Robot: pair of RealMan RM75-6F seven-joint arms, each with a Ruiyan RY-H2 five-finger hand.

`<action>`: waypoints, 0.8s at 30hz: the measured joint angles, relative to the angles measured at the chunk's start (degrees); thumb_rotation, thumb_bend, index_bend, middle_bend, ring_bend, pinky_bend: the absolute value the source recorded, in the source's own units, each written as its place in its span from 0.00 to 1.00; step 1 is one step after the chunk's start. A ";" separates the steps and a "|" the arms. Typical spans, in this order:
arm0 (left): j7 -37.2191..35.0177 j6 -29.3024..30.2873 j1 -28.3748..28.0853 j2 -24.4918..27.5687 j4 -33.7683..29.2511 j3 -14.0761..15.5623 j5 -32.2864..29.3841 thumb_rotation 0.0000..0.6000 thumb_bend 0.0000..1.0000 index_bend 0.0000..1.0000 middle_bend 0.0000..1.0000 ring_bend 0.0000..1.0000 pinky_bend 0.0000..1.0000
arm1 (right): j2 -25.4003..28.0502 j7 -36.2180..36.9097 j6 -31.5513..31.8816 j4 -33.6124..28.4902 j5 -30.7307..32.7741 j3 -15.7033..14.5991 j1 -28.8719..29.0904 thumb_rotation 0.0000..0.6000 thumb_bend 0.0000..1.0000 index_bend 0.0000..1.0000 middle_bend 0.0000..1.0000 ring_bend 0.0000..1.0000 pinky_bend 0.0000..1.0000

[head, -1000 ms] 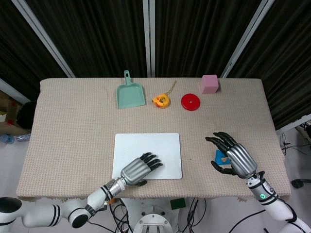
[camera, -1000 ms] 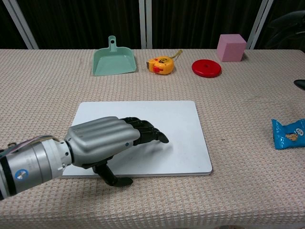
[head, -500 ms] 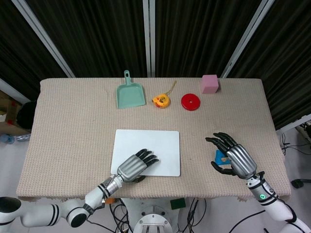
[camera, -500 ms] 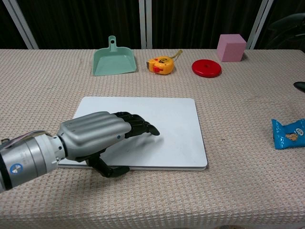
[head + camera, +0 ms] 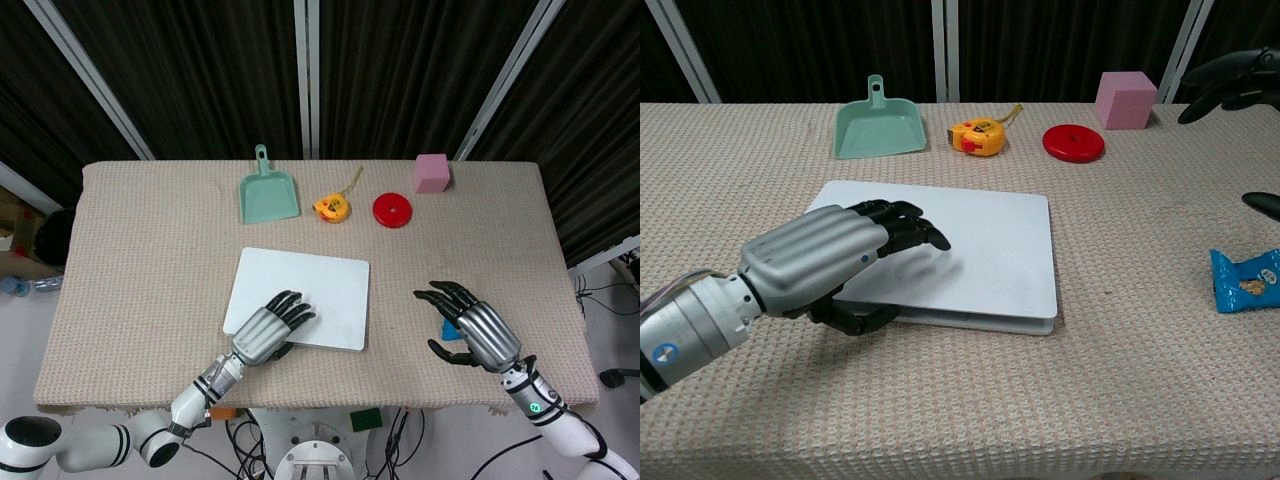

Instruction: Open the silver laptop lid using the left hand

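At the near left of the table [image 5: 120,260], my left hand [image 5: 815,268] is at the laptop [image 5: 318,290] lid, fingers hovering above it, thumb under its near edge; far right, my right hand [image 5: 476,332] hovers, fingers spread, holding nothing.

1. My desk [image 5: 150,250] wears a beige woven cover;
2. Black pleated curtains [image 5: 400,70] hang behind it, crossed by pale metal bars [image 5: 308,70];
3. Grey floor [image 5: 20,340] shows beside me.
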 measured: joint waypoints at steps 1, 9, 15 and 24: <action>-1.93 1.64 0.24 -1.12 2.43 0.07 0.86 1.00 0.71 0.20 0.18 0.07 0.12 | 0.19 0.08 -0.68 -0.25 -0.53 -0.53 0.28 1.00 0.34 0.15 0.20 0.09 0.17; -12.38 11.13 1.07 -8.06 15.22 -0.99 4.25 1.00 0.74 0.19 0.18 0.07 0.12 | 1.12 1.02 -2.75 -0.52 -3.73 -4.57 0.87 1.00 0.46 0.15 0.22 0.09 0.19; -17.77 15.82 0.57 -11.98 20.19 -3.99 4.44 1.00 0.74 0.19 0.18 0.07 0.12 | 1.27 -2.35 -4.56 0.37 -2.99 -6.17 -0.18 1.00 0.48 0.15 0.22 0.09 0.17; -18.29 16.10 -1.66 -12.13 20.15 -5.78 3.90 1.00 0.74 0.19 0.18 0.07 0.11 | -2.21 -7.04 -12.12 1.71 -0.80 -6.41 1.34 1.00 0.48 0.00 0.04 0.00 0.00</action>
